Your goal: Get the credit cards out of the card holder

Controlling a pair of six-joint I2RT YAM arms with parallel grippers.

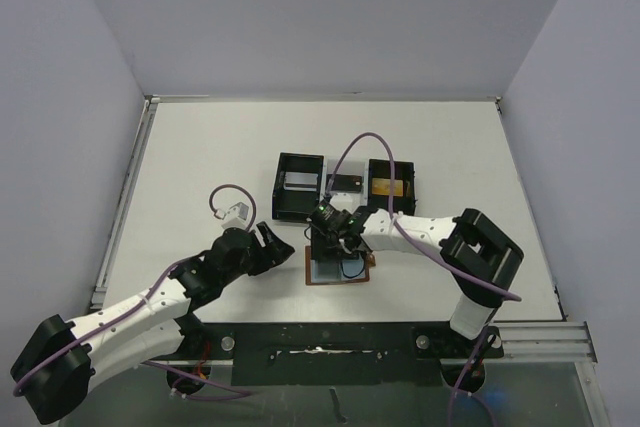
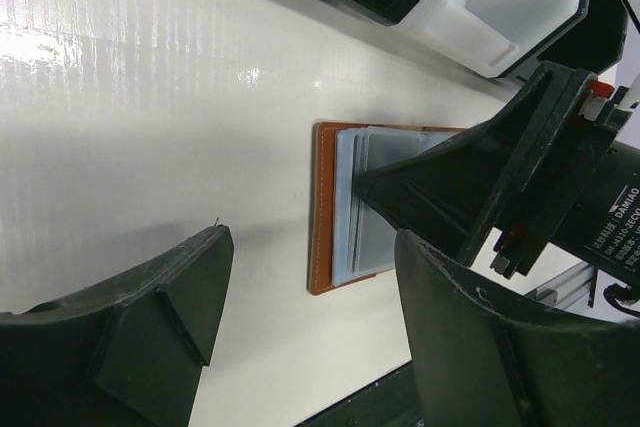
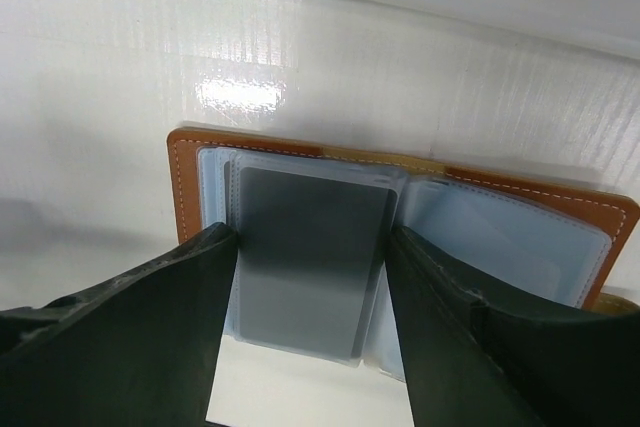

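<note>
The right claw (image 3: pixel 310 235) stood wide, straddling a dark card (image 3: pixel 300 292) in the open card holder (image 3: pixel 440 217). The left claw (image 1: pixel 279 245) hung wide, empty, at its 9 o'clock.

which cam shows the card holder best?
Right wrist: the card holder lies open, sleeves and a dark card plain. Left wrist: one half, the rest behind the right gripper. Top external: small, partly under that gripper.

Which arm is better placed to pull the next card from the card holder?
Right. The right gripper, open, straddles the dark card in the card holder; the left gripper hangs open beside it.
</note>
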